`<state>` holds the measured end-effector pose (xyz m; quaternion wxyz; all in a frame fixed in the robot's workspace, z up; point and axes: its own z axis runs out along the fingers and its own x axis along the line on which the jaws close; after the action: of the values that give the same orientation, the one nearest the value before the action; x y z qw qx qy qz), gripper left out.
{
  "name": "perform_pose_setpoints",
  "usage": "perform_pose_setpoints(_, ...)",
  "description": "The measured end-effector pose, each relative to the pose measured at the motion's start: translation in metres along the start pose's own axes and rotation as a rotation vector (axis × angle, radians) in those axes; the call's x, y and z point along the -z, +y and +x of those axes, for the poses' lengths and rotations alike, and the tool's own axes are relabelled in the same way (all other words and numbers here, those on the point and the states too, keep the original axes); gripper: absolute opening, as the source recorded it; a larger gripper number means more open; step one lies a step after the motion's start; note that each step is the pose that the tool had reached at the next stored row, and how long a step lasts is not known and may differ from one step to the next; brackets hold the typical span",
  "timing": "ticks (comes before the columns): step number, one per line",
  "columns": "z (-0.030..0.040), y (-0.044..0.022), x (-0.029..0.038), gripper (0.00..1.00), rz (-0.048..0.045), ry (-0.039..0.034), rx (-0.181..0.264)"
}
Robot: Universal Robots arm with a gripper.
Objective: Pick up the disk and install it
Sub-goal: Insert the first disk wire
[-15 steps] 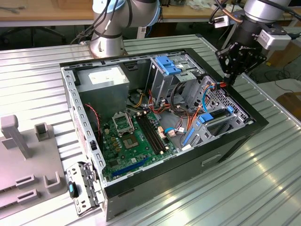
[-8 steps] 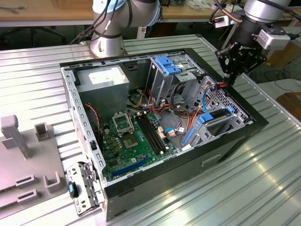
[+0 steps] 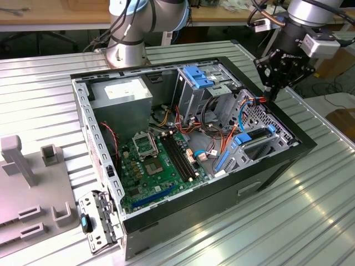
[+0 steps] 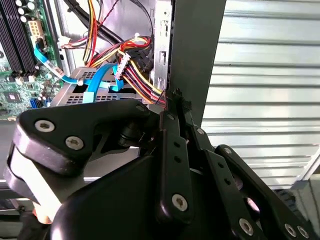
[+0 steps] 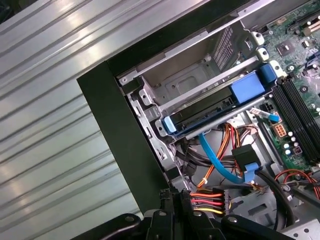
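The disk (image 5: 202,114) lies flat inside the metal drive cage at the front corner of the open computer case (image 3: 277,160), its light-blue carrier rails (image 5: 245,88) showing at both ends. In the exterior view the disk (image 3: 256,138) sits low in that cage, with a blue cable running near it. My gripper (image 3: 272,94) hangs above the case's rim on the exterior view's right, just over the cage and apart from the disk. Its black fingers (image 4: 175,107) are closed with wires between them. The fingertips (image 5: 175,200) grip a bundle of red, yellow and black wires.
A grey power-supply box (image 3: 122,94) fills the case's far corner, and a blue bracket (image 3: 197,76) tops the upright cage. The motherboard (image 3: 155,160) lies on the case floor. A removed side latch part (image 3: 94,221) and grey fixtures (image 3: 33,183) lie on the ribbed table.
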<state>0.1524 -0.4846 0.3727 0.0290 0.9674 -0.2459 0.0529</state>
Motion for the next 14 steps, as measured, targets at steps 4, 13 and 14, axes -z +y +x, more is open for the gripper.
perform_pose_setpoints(4,-0.0004,0.0005,0.0000,0.17,-0.0030,-0.0008,-0.026)
perform_pose_setpoints(13,-0.0012,0.0008,-0.0016,0.17,-0.0214,-0.0055,-0.181)
perform_pose_setpoints(14,-0.0013,0.0008,-0.0020,0.17,-0.0223,-0.0058,-0.190)
